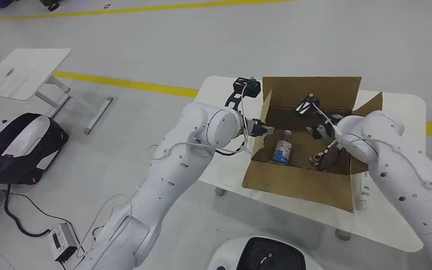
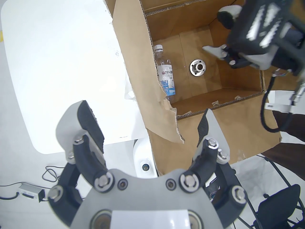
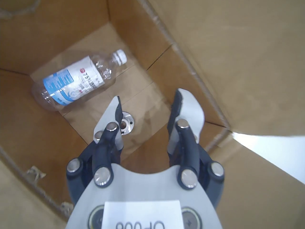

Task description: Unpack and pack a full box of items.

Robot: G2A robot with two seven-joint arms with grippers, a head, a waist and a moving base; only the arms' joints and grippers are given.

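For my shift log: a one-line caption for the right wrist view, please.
Open right claw hangs inside the cardboard box, near a metal flange and a lying plastic bottle.

left gripper point(image 2: 145, 110) jaws spread wide, empty, left arm point(image 1: 196, 142) bent at elbow; right gripper point(image 3: 148, 96) jaws apart, empty, pointing down, right arm point(image 1: 385, 145) folded inward

cardboard box point(image 1: 297, 181): open, right of centre, top view | clear labelled bottle point(image 1: 283, 150): lying inside | metal flange point(image 2: 197, 67): flat, near bottle
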